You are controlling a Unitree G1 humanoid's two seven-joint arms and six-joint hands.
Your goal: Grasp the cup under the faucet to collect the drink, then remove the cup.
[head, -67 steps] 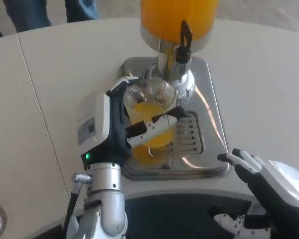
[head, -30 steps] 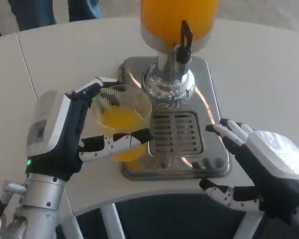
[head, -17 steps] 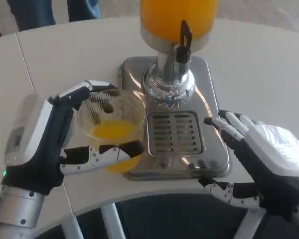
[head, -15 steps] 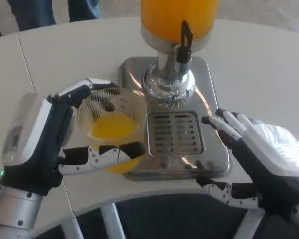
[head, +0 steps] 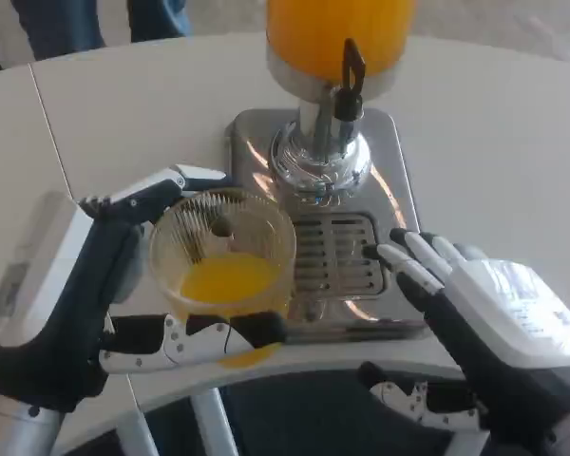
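A clear ribbed plastic cup [head: 222, 261] with orange juice in its bottom is held by my left hand [head: 85, 294], fingers wrapped around its sides, thumb across the front. The cup is lifted up and to the left of the drip grille [head: 337, 255], away from the black-handled faucet [head: 347, 81] of the juice dispenser [head: 337, 38]. My right hand [head: 480, 328] hovers open at the dispenser base's right front corner, fingers spread toward the grille, holding nothing.
The dispenser's shiny steel base [head: 399, 204] stands on the white round table [head: 494, 142]. A seam [head: 52, 133] runs down the table on the left. A person's legs [head: 95, 19] stand beyond the far edge.
My left hand has carried the cup away from under the faucet, leftward and toward me, rising closer to the camera. My right hand has drifted left toward the grille.
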